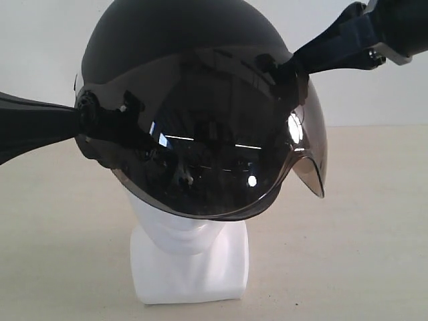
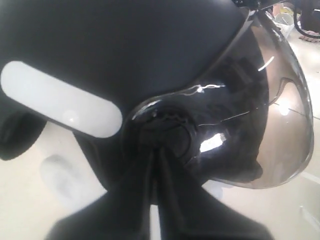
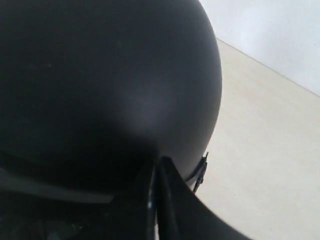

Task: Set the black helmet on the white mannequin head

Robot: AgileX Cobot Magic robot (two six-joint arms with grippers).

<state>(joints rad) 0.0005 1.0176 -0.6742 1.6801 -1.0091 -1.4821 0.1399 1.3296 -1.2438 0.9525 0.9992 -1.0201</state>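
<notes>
Black over white, on pale cream

On my feed the black helmet (image 1: 167, 40) is matte black. Its visor (image 1: 221, 154) is smoky grey-brown with white glints, and a glossy white strip (image 2: 60, 100) crosses the shell. The white mannequin head (image 1: 190, 261) is plain glossy white. The left tool (image 2: 156, 152) and right tool (image 3: 156, 162) are black. The counter (image 1: 361, 254) is cream and the wall (image 1: 40, 40) off-white.
</notes>
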